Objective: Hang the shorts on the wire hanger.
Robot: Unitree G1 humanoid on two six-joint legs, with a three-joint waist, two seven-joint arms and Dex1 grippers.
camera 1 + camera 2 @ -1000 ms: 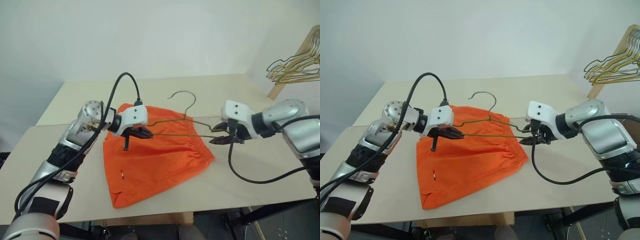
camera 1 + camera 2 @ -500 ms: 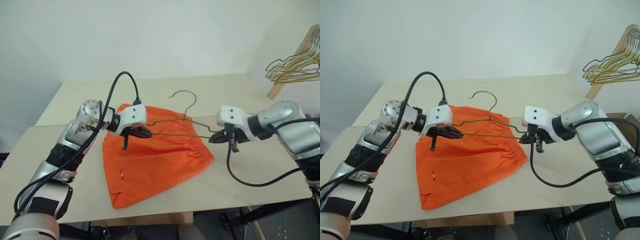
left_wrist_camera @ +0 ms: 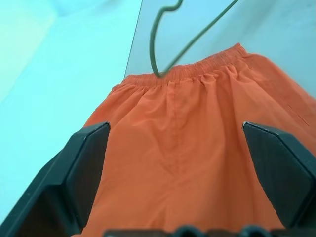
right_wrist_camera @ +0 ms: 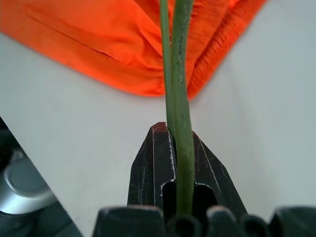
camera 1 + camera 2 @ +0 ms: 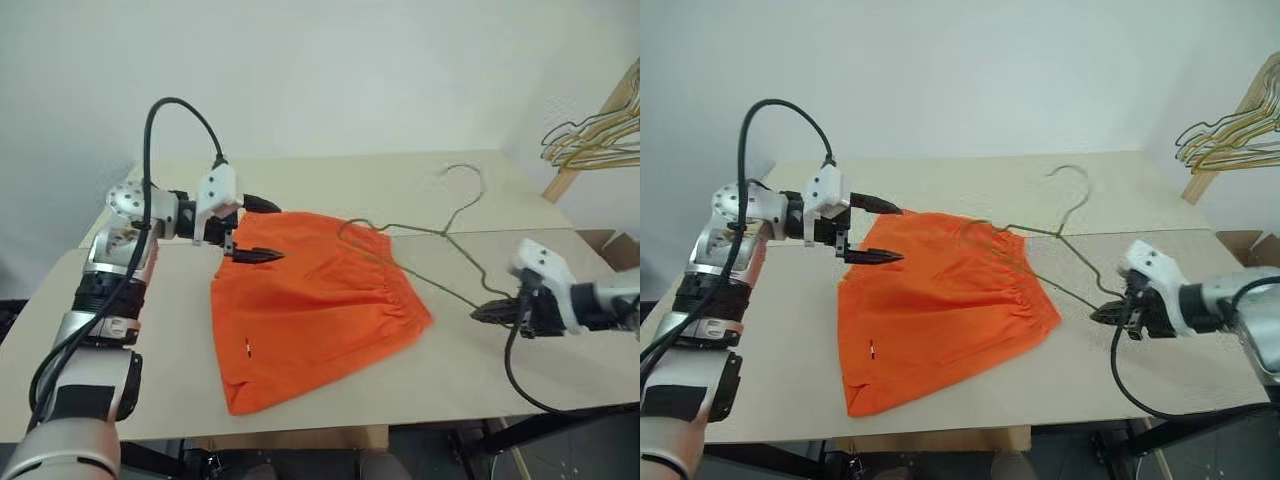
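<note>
Head views: the shorts [image 5: 315,300] lie flat on the counter [image 5: 470,370], waistband toward the right tool [image 5: 478,314]. The hanger [image 5: 440,235] lies partly over the waistband, one corner on the fabric, its hook pointing away beyond the shorts; its other corner is clamped in the right tool, which sits well clear of the waistband on the bare counter. The left tool [image 5: 262,231] hovers over the far corner of the shorts with its fingers spread and nothing held. For the step to go well, the waistband should be lifted by the left tool so that an opening is made, and the free end of the hanger should be steered into it at a low, flat angle; a steady grip on the wire is needed so it does not twist.

Left wrist view: the black fingers [image 3: 81,170] stand wide apart, with the shorts between and below them and the hanger wire reaching the waistband.

Right wrist view: the tool is shut on the wire, with the waistband corner just beyond.

Against a second ago, the hanger has been released by the left tool, which had gripped it over the shorts, and has been drawn out toward the right side, its hook swung further from the shorts.
</note>
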